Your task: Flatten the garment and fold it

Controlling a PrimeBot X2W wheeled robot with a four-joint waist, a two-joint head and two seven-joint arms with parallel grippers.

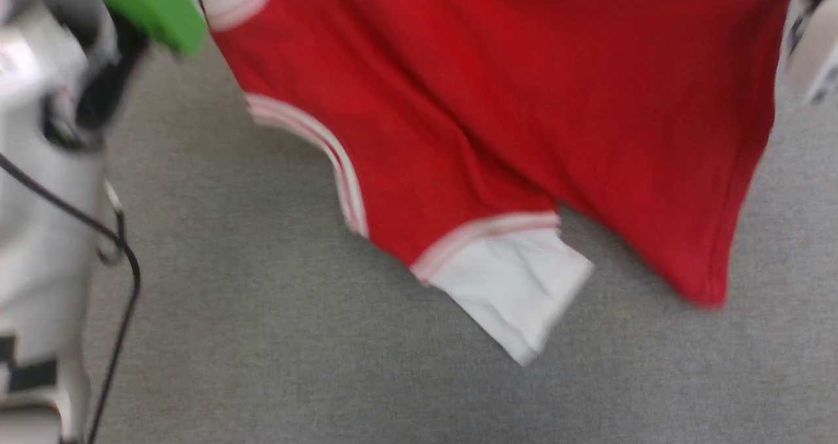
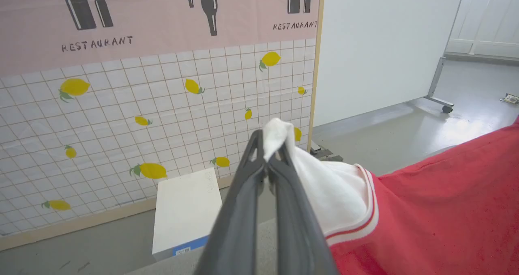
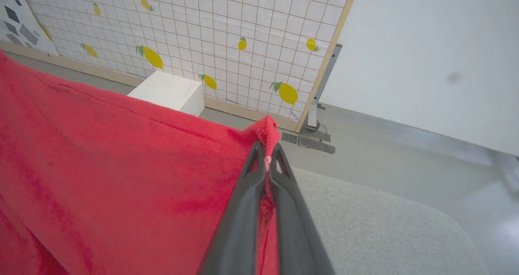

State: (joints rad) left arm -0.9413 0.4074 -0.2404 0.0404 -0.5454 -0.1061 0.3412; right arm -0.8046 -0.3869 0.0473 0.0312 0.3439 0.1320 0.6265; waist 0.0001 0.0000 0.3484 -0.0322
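Observation:
The garment (image 1: pixel 510 103) is red with white sleeves and striped trim, and it hangs lifted above the grey table (image 1: pixel 294 339), one white sleeve (image 1: pixel 517 293) dangling lowest. In the left wrist view my left gripper (image 2: pixel 271 139) is shut on the edge of a white sleeve (image 2: pixel 324 190), with the red body (image 2: pixel 446 210) stretching away to the right. In the right wrist view my right gripper (image 3: pixel 267 147) is shut on a red corner of the garment (image 3: pixel 121 165), the cloth spreading left. The lettering is hidden.
My pale left forearm (image 1: pixel 46 188) with a black cable and a green part (image 1: pixel 157 5) stands at the head view's left. Beyond the table a lemon-patterned tiled screen (image 2: pixel 142 117), a white box (image 2: pixel 186 210) and a white panel on wheels (image 2: pixel 385 44) stand on the floor.

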